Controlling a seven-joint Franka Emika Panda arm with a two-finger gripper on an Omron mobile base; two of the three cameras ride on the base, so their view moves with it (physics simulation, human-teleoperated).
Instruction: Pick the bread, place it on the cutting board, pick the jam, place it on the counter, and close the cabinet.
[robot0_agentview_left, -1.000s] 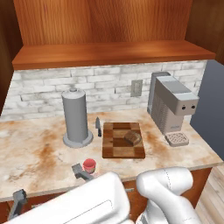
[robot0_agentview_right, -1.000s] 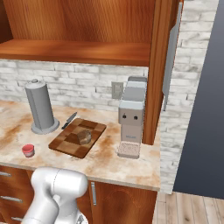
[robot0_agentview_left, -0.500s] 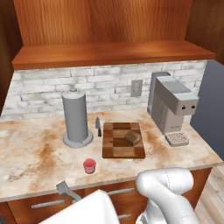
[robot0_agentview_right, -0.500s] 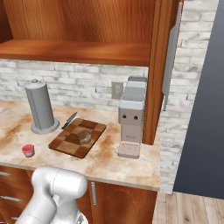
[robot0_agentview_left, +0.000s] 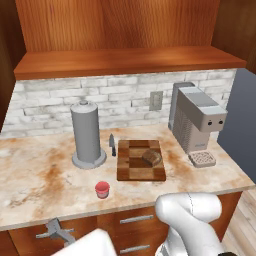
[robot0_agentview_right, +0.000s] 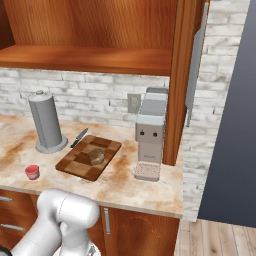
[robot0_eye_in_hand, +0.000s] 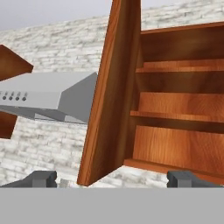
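Cabinet (robot0_eye_in_hand: 175, 109): above the counter, its door (robot0_eye_in_hand: 111, 96) swung open, shelves bare.
Counter (robot0_agentview_left: 35, 175): beige marble look with rusty blotches.
Coffee machine (robot0_agentview_left: 195, 122): far right on the counter.
Grey canister (robot0_agentview_left: 86, 132): left of the board, upright.
Cutting board (robot0_agentview_left: 135, 167): middle of the counter, checkered wood.
Gripper (robot0_eye_in_hand: 112, 178): jaws spread wide, holding nothing, facing the open cabinet door.
Bread (robot0_agentview_left: 152, 158): on the board, right half.
Knife (robot0_agentview_left: 112, 144): between canister and board.
Jam (robot0_agentview_left: 102, 189): on the counter near the front edge, left of the board, upright.
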